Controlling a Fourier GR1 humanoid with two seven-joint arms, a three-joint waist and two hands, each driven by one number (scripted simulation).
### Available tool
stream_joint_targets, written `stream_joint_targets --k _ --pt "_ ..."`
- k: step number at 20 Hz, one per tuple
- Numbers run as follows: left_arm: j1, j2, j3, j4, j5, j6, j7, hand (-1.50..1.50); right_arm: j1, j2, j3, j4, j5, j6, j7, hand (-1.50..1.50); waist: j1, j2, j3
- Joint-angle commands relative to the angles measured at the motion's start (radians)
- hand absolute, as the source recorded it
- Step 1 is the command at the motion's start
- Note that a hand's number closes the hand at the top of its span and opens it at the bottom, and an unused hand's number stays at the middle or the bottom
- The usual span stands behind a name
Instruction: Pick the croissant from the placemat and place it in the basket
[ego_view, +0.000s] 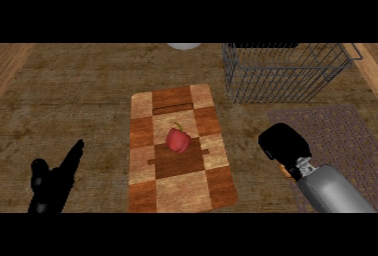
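Black fingers (284, 142) round croissant (286, 171), woven placemat (339, 127)

— What lies in the middle of the counter (74, 100)?
— A checkered wooden cutting board (181, 175).
— Anything on it?
— A red pepper (177, 141), near its centre, stem pointing away.
— And at the far edge?
— A pale round thing (183, 46), mostly cut off.

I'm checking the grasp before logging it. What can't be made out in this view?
All in the head view:
Croissant: hidden under the right hand on the placemat; only an orange sliver by the wrist shows.
Grasp: the hand's back hides whether it holds anything.
Pale round thing: cut off by the top edge.
Basket: far side cut off by the same edge.
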Motion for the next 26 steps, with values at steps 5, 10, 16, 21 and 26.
stream_joint_targets --k 5,10,16,21,26 --pt "0.019 -0.020 -0.025 0.035 0.016 -0.025 0.047 0.00 -0.032 0.412 -0.008 -0.093 -0.068 -0.092 0.534 1.50 0.029 0.020 0.001" --pt "0.003 -0.029 -0.022 0.038 0.009 -0.013 0.048 0.00 -0.027 0.418 -0.090 -0.295 -0.383 -0.389 0.588 1.50 0.031 0.022 0.009" --pt "-0.029 -0.050 -0.039 0.071 -0.011 -0.009 0.049 0.00 -0.241 0.420 -0.023 -0.452 -0.411 -0.602 0.864 1.50 0.022 0.015 -0.001" --pt "-0.005 -0.051 -0.033 0.068 -0.018 -0.010 0.045 0.00 -0.523 0.421 -0.095 -0.425 -0.349 -0.553 1.154 1.50 0.021 0.014 -0.002" --pt "-0.007 -0.039 0.002 0.106 -0.011 -0.025 0.011 0.00 -0.700 0.421 -0.283 -0.366 -0.323 -0.466 1.188 1.50 0.010 0.016 -0.002"
